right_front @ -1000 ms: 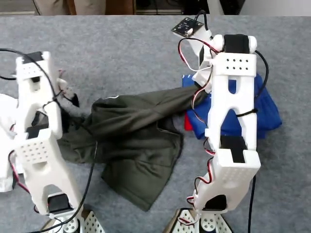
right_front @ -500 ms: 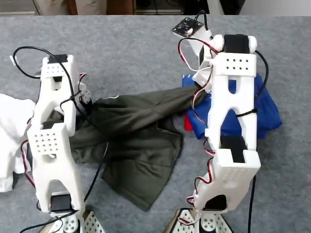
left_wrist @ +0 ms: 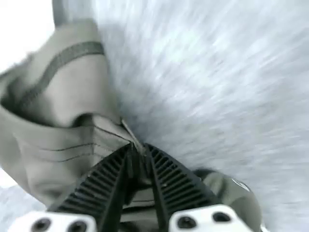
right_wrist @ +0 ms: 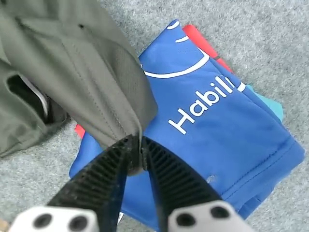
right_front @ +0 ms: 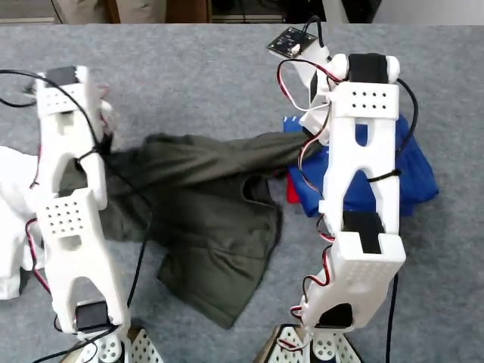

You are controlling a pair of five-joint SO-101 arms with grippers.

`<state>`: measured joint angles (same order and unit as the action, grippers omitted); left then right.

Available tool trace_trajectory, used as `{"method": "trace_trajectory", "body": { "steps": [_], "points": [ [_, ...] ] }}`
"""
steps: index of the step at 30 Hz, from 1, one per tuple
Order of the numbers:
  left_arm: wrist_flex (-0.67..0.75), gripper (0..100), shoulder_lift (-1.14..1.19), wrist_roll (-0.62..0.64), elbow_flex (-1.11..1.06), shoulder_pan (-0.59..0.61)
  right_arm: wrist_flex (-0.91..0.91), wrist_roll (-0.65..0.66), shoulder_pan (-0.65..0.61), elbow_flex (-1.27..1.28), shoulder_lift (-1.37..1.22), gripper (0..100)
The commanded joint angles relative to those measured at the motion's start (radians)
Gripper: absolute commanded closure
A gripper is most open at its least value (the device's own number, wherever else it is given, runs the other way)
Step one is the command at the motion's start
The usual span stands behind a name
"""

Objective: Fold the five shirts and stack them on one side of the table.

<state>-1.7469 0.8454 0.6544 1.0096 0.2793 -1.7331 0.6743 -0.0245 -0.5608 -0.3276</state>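
An olive green shirt (right_front: pixel 204 204) lies stretched across the middle of the grey table, held slack between both arms. My left gripper (left_wrist: pixel 140 157) is shut on one edge of the olive green shirt (left_wrist: pixel 63 106) at the far left (right_front: pixel 106 140). My right gripper (right_wrist: pixel 136 150) is shut on the olive shirt's (right_wrist: pixel 82 63) other end, above the folded blue shirt (right_wrist: pixel 217 130). The blue shirt (right_front: pixel 420 178) tops a stack with red (right_front: pixel 292 193) and teal layers at the right. A white shirt (right_front: pixel 15 204) lies crumpled at the left edge.
The grey table (right_front: pixel 189 76) is bare carpet-like cloth behind the shirts. The right arm's white body (right_front: pixel 363 189) stands over the blue stack. A small black circuit board (right_front: pixel 290 41) sticks out at the far end of that arm.
The left arm moved a little and shut its gripper on the olive shirt's edge. The right arm stayed still.
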Motion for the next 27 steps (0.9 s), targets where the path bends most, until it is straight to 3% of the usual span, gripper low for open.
{"method": "trace_trajectory", "body": {
  "steps": [1, 5, 11, 20, 27],
  "points": [
    [-0.012, 98, -0.077, 0.009, 0.207, 0.031, 0.009, 0.009, -0.004, -0.004, 0.008, 99.4],
    [-0.012, 98, -0.128, 0.017, 0.351, 0.044, 0.009, 0.009, -0.004, -0.004, 0.008, 99.4],
    [0.017, 98, -0.131, 0.212, 0.477, 0.163, 0.009, 0.009, 0.008, -0.004, 0.008, 99.4],
    [0.034, 98, -0.143, 0.209, 0.486, 0.265, 0.031, 0.018, 0.035, -0.005, 0.008, 99.4],
    [-0.014, 98, -0.116, 0.114, 0.370, 0.201, 0.025, 0.018, 0.035, -0.005, 0.008, 99.4]
  ]
}}
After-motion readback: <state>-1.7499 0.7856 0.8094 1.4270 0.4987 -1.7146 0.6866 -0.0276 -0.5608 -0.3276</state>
